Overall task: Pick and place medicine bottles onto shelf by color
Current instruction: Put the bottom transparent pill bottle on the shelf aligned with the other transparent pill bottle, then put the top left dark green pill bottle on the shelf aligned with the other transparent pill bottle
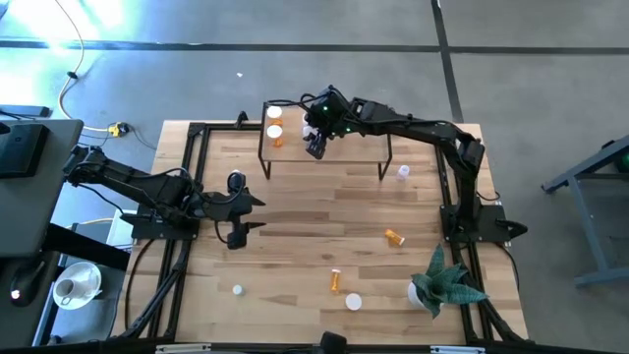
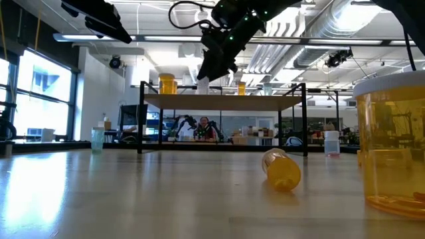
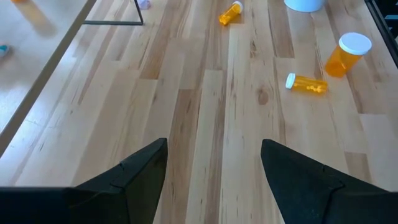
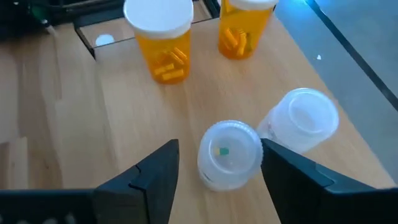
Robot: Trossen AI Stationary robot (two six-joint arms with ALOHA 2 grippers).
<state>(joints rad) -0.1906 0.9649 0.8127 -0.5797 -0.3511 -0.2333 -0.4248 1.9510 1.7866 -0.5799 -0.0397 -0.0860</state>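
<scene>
R gripper (image 4: pixel 217 163) open around clear vial (image 4: pixel 229 154) on shelf (image 1: pixel 354 146), upper center; probably released. L gripper (image 3: pixel 214 163) open, empty, mid-left.

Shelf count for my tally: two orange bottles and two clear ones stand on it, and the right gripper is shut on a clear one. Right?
Not quite. The right wrist view shows the right gripper open around a clear bottle on the shelf, not shut on it. The two orange bottles and two clear ones are correct.

A green spiky plant (image 1: pixel 444 282) in a white pot stands at a corner of the wooden table (image 1: pixel 314 211). Off the table's edge, a white bowl (image 1: pixel 77 285) sits low beside dark equipment, and a yellow cable (image 1: pixel 69 84) trails over the grey floor (image 1: pixel 550 69).
</scene>
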